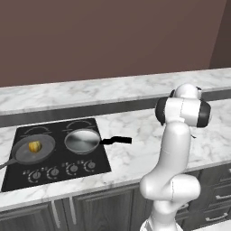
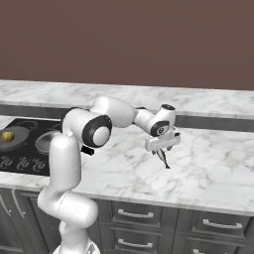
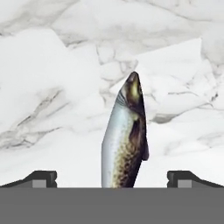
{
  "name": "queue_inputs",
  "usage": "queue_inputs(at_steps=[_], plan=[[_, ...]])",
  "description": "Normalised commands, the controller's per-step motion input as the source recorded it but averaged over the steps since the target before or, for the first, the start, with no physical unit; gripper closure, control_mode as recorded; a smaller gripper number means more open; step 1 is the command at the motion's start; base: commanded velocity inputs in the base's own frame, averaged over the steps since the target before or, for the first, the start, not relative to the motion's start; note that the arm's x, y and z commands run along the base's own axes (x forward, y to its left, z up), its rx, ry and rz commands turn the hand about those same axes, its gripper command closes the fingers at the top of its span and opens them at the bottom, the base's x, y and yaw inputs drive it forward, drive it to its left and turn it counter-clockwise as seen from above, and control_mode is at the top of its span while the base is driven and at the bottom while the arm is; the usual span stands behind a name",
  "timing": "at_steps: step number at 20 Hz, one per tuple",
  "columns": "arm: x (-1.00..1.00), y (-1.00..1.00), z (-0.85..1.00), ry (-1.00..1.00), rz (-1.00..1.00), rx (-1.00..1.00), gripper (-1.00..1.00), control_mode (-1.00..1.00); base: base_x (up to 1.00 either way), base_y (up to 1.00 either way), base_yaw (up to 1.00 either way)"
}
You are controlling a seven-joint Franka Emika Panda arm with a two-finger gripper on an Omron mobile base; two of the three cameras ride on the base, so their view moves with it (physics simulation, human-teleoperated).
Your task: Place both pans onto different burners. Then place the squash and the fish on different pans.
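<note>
The fish point(image 3: 124, 140) lies on the marble desk point(image 2: 208, 168), well to the right of the cooktop point(image 1: 54, 151). The gripper point(image 2: 161, 146) hangs right over it, released, its fingers point(image 3: 41, 178) spread wide on either side of the body without touching it. Over on the cooktop, the squash point(image 1: 34, 146) sits in the dark skillet point(image 1: 34, 149) on the front left burner, and the silver pan point(image 1: 82, 140) stands just beside it, its black handle pointing right.
</note>
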Motion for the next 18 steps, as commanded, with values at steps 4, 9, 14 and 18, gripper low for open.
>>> queue_inputs(at_steps=[4, 9, 14, 18], plan=[[0.01, -0.07, -0.15, 0.0, 0.0, 0.0, -1.0, -1.0, 0.0, 0.0, 0.0], [0.0, -0.01, -0.15, 0.0, 0.0, 0.0, -1.0, -1.0, 0.0, 0.0, 0.0], [0.0, 0.0, -0.16, 0.0, 0.0, 0.0, -1.0, -1.0, 0.0, 0.0, 0.0], [0.0, 0.0, -0.15, 0.0, 0.0, 0.0, -1.0, -1.0, 0.0, 0.0, 0.0]])
